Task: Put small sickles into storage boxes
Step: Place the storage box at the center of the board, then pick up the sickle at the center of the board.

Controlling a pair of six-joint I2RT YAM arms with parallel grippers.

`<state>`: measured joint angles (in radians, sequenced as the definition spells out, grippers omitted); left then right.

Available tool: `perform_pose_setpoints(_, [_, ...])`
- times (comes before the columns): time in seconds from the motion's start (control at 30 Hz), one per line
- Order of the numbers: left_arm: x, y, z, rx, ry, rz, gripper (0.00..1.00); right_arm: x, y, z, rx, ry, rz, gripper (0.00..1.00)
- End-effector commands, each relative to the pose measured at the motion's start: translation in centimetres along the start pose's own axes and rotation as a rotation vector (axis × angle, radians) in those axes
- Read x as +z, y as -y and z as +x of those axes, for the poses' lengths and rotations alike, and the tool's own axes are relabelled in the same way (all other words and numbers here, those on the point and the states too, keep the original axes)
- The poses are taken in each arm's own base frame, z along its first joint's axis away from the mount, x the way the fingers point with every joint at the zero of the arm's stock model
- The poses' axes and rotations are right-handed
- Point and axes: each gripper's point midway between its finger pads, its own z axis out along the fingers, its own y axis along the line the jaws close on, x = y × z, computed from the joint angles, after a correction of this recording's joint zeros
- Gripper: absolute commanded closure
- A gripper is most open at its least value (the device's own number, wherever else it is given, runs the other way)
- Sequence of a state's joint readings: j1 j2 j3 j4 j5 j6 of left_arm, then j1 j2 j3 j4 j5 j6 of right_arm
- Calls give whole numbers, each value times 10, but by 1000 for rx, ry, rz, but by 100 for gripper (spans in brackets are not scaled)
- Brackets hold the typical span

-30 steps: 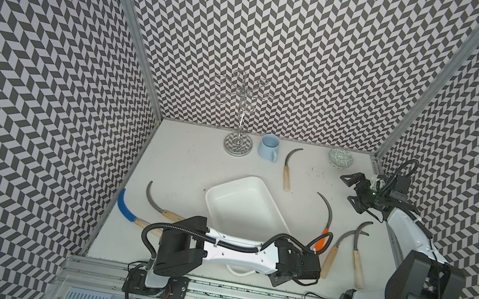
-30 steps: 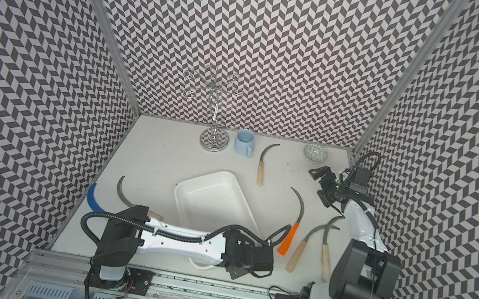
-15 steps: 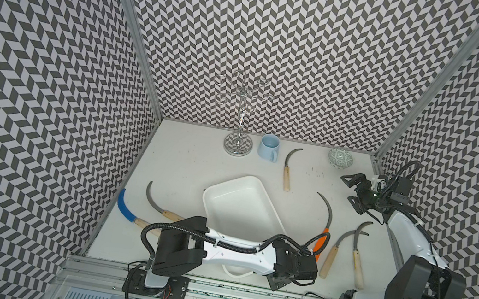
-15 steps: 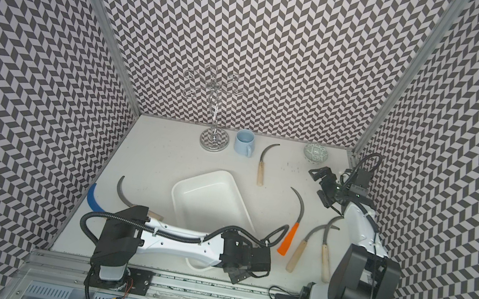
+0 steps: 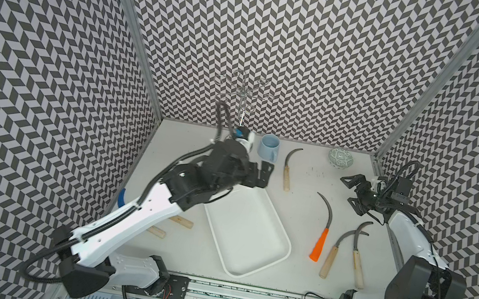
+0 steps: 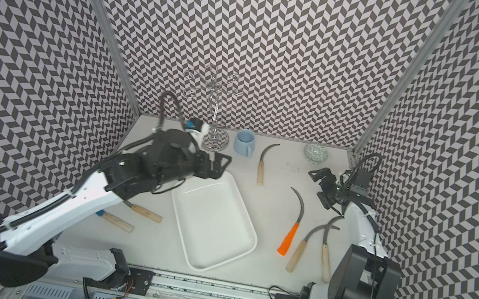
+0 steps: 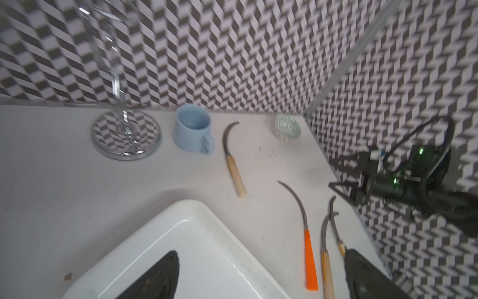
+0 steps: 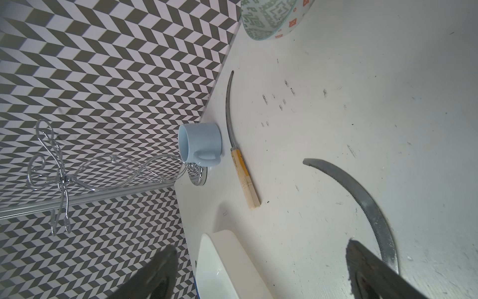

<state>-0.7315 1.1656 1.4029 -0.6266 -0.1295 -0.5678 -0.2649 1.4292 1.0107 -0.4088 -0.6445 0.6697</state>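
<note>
Progress: 0 of 6 sickles in, so this looks like the very start.
Storage box: the white tray (image 5: pixel 244 234) is totally empty, and its far corner sits right under the left gripper (image 5: pixel 264 174).
Left gripper: jaws spread wide, nothing in them, hovering over that corner.
Right gripper: the right gripper (image 5: pixel 352 193) is also wide open and empty, up off the table.
Nearest to left gripper: the wooden-handled sickle (image 5: pixel 287 168) lies just ahead of its fingertips, beside the blue mug (image 5: pixel 268 147).
Nearest to right gripper: the orange-handled sickle (image 5: pixel 319 246), blade tip near 1 of its fingers.
Behind right gripper: the crossed pair (image 5: pixel 333 253), blades overlapping, lying alongside its arm.
Behind left gripper: 2 pale handles (image 5: pixel 182 222) poking out from under the left arm; their blades are mostly hidden.
Left to do: all 6 pick-and-drops, I'd say. Crossed pair looks like the fiddly one.
</note>
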Motion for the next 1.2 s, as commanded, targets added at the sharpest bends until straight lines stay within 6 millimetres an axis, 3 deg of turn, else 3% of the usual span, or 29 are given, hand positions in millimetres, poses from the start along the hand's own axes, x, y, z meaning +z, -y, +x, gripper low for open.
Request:
perform_pose_setpoints(0.0, [-9, -30, -4, -117, -9, 52, 1, -7, -20, -7, -52, 17, -50, 0])
perform_pose_setpoints(0.13, [-31, -88, -14, -245, 44, 45, 0, 1, -35, -1, -97, -6, -78, 0])
perform_pose_setpoints(0.27, [-36, -125, 0, -411, 55, 44, 0, 18, -54, 6, -199, -14, -46, 0])
perform_pose_setpoints(0.43, [-36, -130, 19, -565, 58, 114, 1, 48, -90, 20, -338, -48, 17, 0])
perform_pose_setpoints(0.63, [-40, -124, 29, -664, 23, 200, 1, 98, -102, 46, -478, -170, 137, 0])
perform_pose_setpoints(0.77, [-35, -118, 37, -709, -47, 241, 1, 125, -96, 55, -542, -218, 220, 0])
perform_pose_setpoints(0.9, [-33, -112, 31, -691, -75, 266, 1, 147, -88, 61, -619, -267, 318, 8])
perform_pose_setpoints(1.03, [-29, -111, 27, -661, -103, 260, 1, 161, -79, 63, -678, -273, 406, 17])
perform_pose_setpoints(1.17, [-24, -114, 22, -654, -119, 255, 0, 172, -70, 67, -725, -292, 472, 19])
